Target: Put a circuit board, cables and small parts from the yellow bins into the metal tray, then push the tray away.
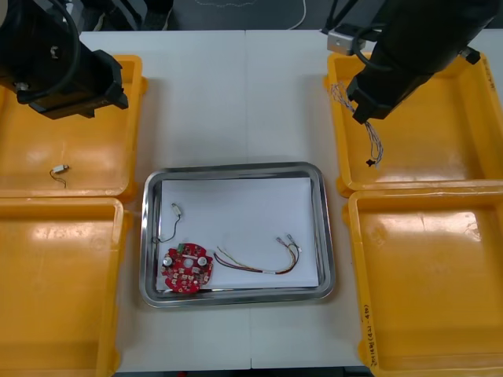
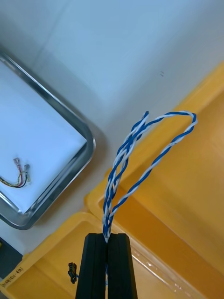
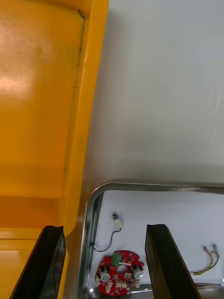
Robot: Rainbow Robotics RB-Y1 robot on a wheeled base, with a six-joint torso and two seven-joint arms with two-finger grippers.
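Cable [image 2: 140,154], clenched near its middle in the right gripper [image 2: 107,238] jaws, could be snagged on the bin [image 2: 186,201] rim beneath them; left gripper [image 3: 105,229] jaws are released.

**Light from above, glare on the bins**

Bright, even light from above across the table [image 1: 236,94]; shadows faint and soft-edged. Broad white glare patches on the floors of the near left bin [image 1: 55,236] and near right bin [image 1: 409,236]. Thin bright highlights along the rim of the metal tray [image 1: 236,167]; white inside flat-lit, close to washed out. Darker shade under the left arm [image 1: 55,63], on the far left bin [image 1: 78,149]. From the left wrist, pale sheen on that bin's floor. From the right wrist, table grading from bright to grey; blue and white cable [image 2: 125,149], pinched in the closed right gripper [image 2: 107,236], well lit.
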